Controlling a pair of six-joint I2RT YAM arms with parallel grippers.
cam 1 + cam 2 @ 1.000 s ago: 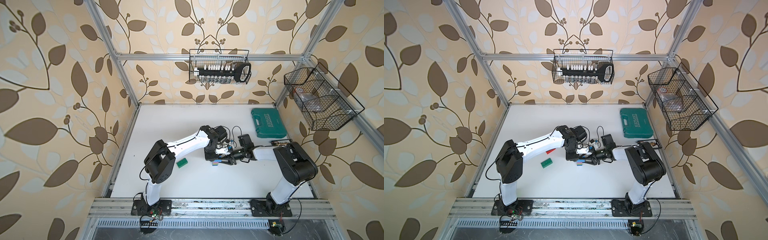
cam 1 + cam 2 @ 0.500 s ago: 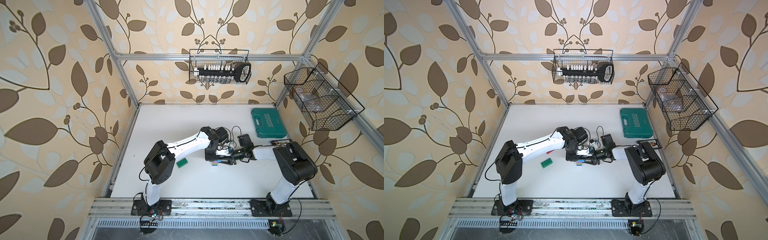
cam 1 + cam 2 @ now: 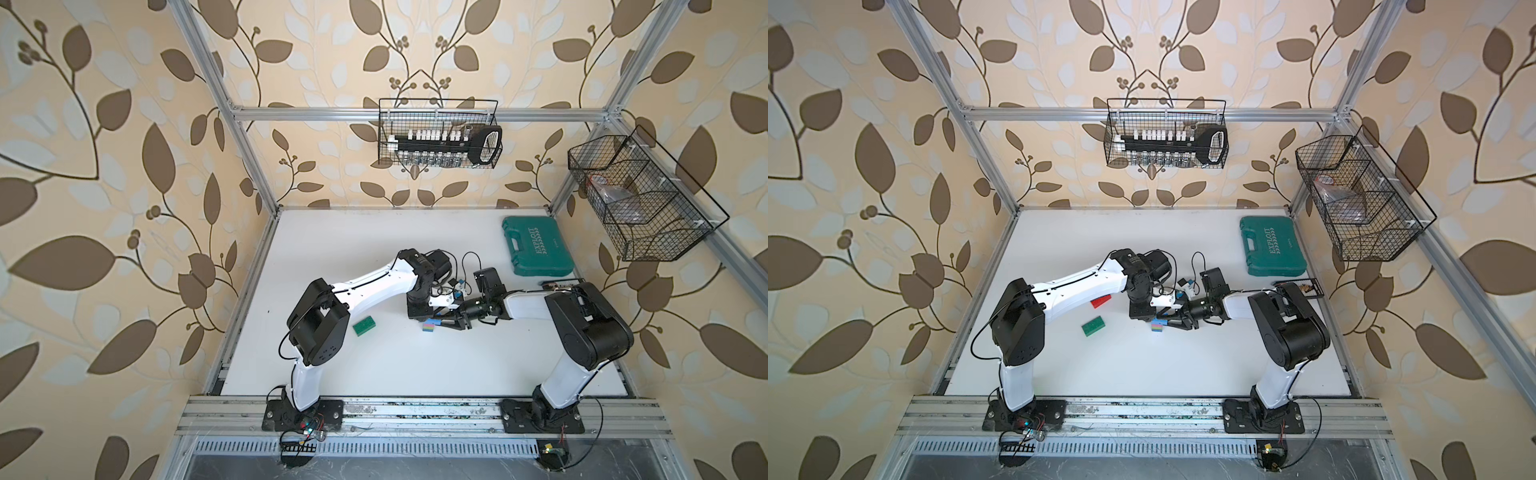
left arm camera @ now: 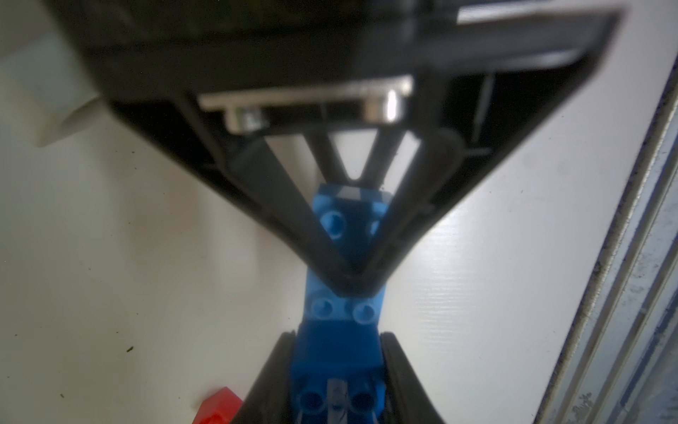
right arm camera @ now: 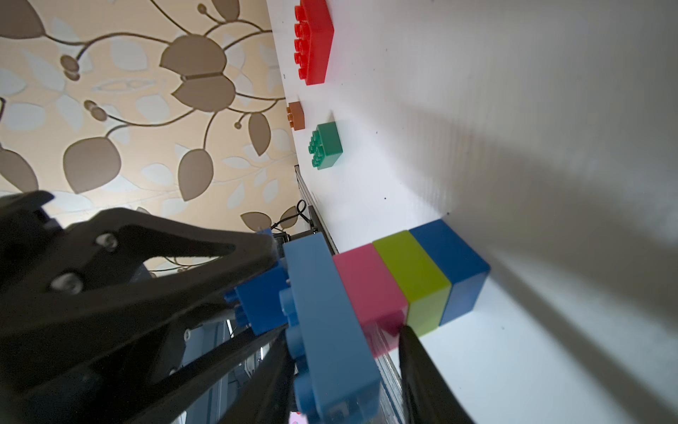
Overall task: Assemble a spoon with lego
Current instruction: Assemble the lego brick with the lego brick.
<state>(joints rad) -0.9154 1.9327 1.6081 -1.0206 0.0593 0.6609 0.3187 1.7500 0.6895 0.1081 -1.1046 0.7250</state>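
Over the white table [image 3: 374, 365], right gripper [image 4: 352, 281] pinches the spoon [image 5: 389, 286]; left gripper [image 4: 337, 336] clamps a dark blue brick [image 5: 260, 297] against it.

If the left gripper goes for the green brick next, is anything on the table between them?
Nothing visible lies on the table between the left gripper and the green brick; that stretch shows bare in both top views. But that gripper is shut on a dark-blue brick set against the spoon.
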